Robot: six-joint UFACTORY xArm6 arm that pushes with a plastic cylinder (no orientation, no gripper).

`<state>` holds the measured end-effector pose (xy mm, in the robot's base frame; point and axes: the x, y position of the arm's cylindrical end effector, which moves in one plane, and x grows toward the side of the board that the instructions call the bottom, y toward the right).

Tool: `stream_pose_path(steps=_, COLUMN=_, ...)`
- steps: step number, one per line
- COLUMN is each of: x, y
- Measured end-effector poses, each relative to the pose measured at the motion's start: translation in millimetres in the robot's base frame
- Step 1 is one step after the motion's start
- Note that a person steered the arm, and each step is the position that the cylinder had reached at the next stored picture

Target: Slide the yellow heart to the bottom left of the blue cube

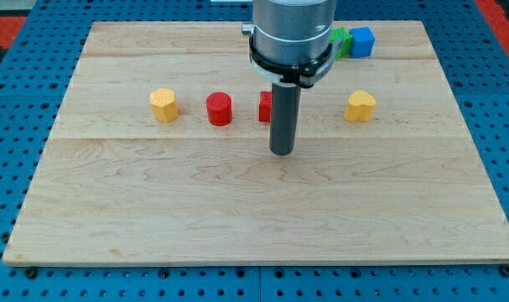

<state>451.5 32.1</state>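
Observation:
The yellow heart (360, 106) lies right of centre on the wooden board (262, 210). The blue cube (361, 41) sits near the view's top edge, above the heart, with a green block (341, 42) touching its left side and partly hidden by the arm. My tip (281, 152) rests on the board left of and below the heart, apart from it, just below a red block (266, 106) that the rod half hides.
A yellow hexagonal block (163, 105) and a red cylinder (220, 109) stand in a row at the view's left. The arm's grey body (292, 33) covers the top centre. Blue pegboard surrounds the board.

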Motion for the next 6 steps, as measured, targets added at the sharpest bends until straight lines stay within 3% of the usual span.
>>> stream_pose_path(steps=2, x=-85.6, y=177.4)
stream_pose_path(steps=3, x=-124.9, y=191.0)
stream_pose_path(steps=4, x=-59.9, y=196.8)
stream_pose_path(steps=5, x=-36.1, y=241.1)
stream_pose_path(steps=6, x=-102.4, y=292.2)
